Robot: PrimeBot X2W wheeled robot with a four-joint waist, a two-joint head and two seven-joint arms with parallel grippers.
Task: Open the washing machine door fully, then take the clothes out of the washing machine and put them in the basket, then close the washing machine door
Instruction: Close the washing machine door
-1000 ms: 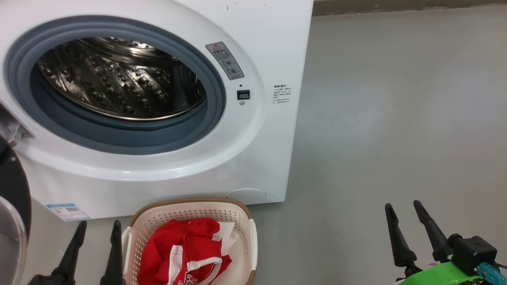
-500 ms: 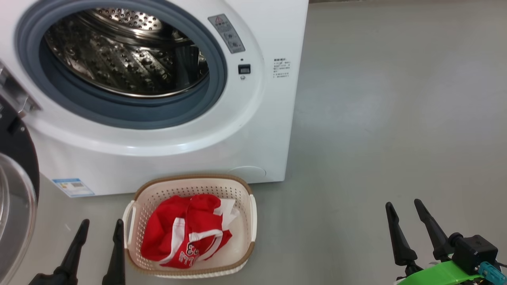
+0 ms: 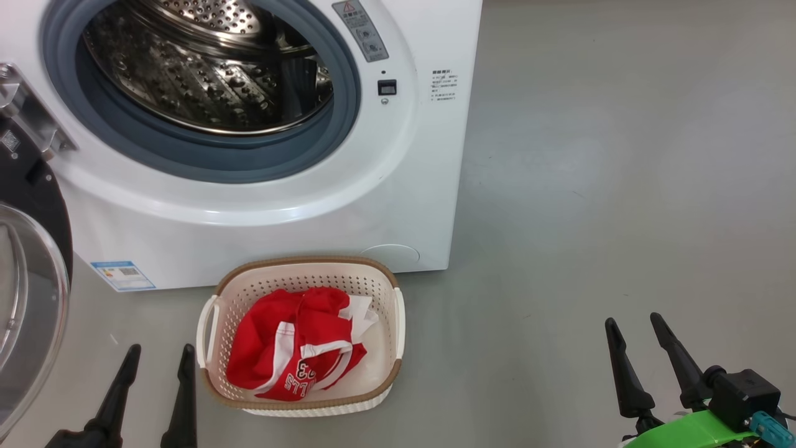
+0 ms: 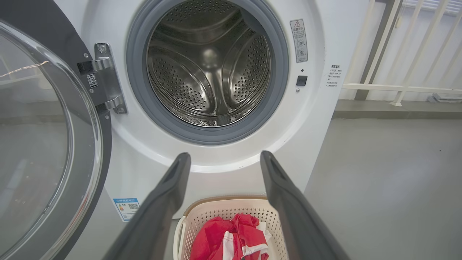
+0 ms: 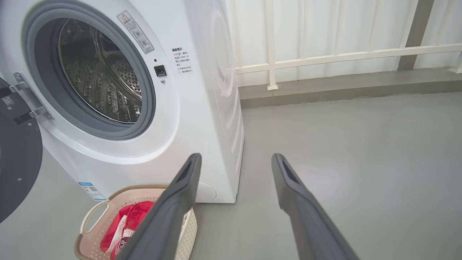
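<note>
head view: the washing machine (image 3: pixel 267 211) stands on grey floor (image 3: pixel 591 186), its mouth uncovered and the steel drum (image 3: pixel 205 68) showing. the washing machine door (image 3: pixel 37 186) hangs swung wide at the left edge. the basket (image 3: pixel 298 264) sits on the floor just in front of the machine's lower edge. the clothes (image 3: pixel 286 342), red with white trim, lie inside it. the left gripper (image 3: pixel 160 350) is just beside the basket's left handle, fingers spread, holding nothing. the right gripper (image 3: pixel 632 321) is well apart from the basket, fingers spread, empty, with open floor around it.

left wrist view: the fingers frame the basket's far rim. the door glass takes the left side, and its hinge (image 4: pixel 104 79) sits beside the grey gasket.

right wrist view: open floor runs from the machine's right side back to a kerb and a white railing (image 5: pixel 325 57).
</note>
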